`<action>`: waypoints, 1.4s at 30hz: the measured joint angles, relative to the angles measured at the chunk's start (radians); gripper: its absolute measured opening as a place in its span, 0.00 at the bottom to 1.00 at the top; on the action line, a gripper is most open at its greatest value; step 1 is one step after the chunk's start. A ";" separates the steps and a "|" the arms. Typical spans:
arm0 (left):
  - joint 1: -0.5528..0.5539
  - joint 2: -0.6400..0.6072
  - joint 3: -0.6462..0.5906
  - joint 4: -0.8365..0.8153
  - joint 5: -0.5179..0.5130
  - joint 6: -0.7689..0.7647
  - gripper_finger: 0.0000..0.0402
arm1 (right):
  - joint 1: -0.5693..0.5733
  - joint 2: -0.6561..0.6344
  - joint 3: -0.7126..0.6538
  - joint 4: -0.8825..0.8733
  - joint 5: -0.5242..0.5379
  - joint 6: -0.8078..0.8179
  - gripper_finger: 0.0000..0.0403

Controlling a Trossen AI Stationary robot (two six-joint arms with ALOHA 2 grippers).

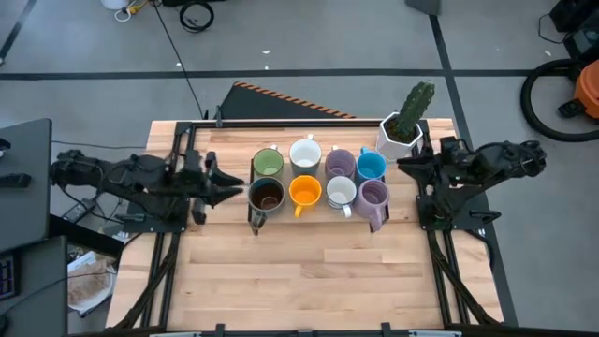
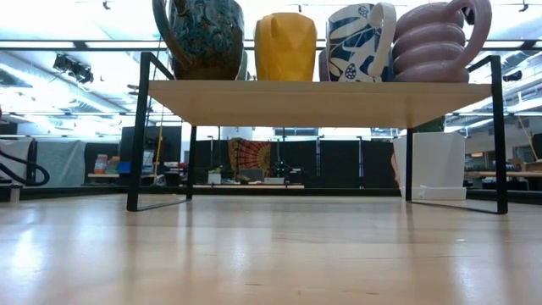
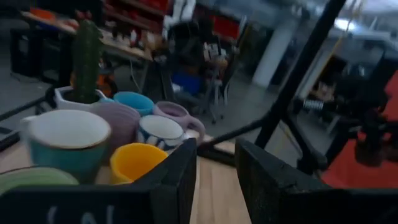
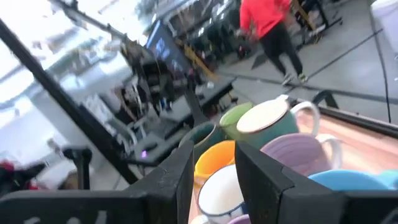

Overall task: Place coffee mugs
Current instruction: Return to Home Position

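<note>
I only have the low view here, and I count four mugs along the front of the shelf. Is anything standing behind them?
Observer: Yes. The high view shows a back row on the shelf: green mug, white mug, lavender mug, blue mug.
Operator: I see no arms. Where is the left gripper?
Observer: The left gripper is open and empty, just off the shelf's left end, beside the dark brown mug.
Operator: And the right one?
Observer: The right gripper is open and empty too, off the right end, near the cactus planter.
</note>
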 joint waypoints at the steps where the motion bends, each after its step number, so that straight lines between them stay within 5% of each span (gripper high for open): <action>1: 0.011 -0.041 -0.044 0.027 -0.001 -0.011 0.29 | 0.000 -0.029 -0.019 0.011 0.014 0.000 0.30; 15: 0.112 -0.436 -0.452 0.193 -0.066 -0.141 0.29 | 0.000 -0.373 -0.208 0.049 0.171 -0.039 0.29; 26: 0.125 -0.583 -0.884 0.621 -0.071 -0.336 0.29 | -0.002 -0.371 -0.361 0.188 0.237 0.068 0.29; 35: 0.124 -0.592 -0.880 0.422 -0.111 -0.264 0.29 | -0.001 -0.371 -0.456 0.262 0.271 0.162 0.29; 42: 0.124 -0.592 -0.880 0.423 -0.111 -0.255 0.29 | -0.002 -0.371 -0.470 0.257 0.214 0.089 0.29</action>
